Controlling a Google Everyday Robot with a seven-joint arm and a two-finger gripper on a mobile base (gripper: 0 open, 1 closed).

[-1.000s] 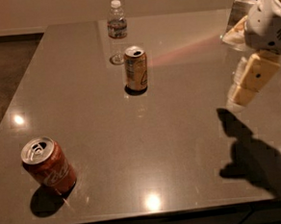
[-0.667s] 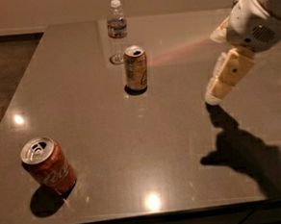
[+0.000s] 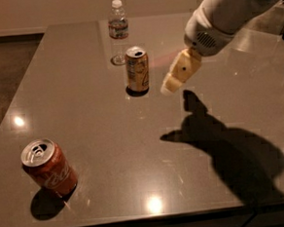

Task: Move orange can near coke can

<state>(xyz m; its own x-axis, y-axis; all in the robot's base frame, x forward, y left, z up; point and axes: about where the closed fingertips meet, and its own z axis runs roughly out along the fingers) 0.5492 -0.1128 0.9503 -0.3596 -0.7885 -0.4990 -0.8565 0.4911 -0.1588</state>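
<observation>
At mid-worktop (image 3: 83,105), the orange can (image 3: 137,71) stood upright, long axis vertical, just to the left of the claw (image 3: 174,79) in the camera view, claw open, with the coke can (image 3: 50,168) well apart at the near-left corner.

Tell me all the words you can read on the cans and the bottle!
No text can be quoted for sure.
coke can: white curly writing, too blurred to read.
orange can: dark label marks, too blurred to read.
water bottle: label too small to read.
gripper, hanging just right of the orange can: no writing, only a dark dot.
</observation>
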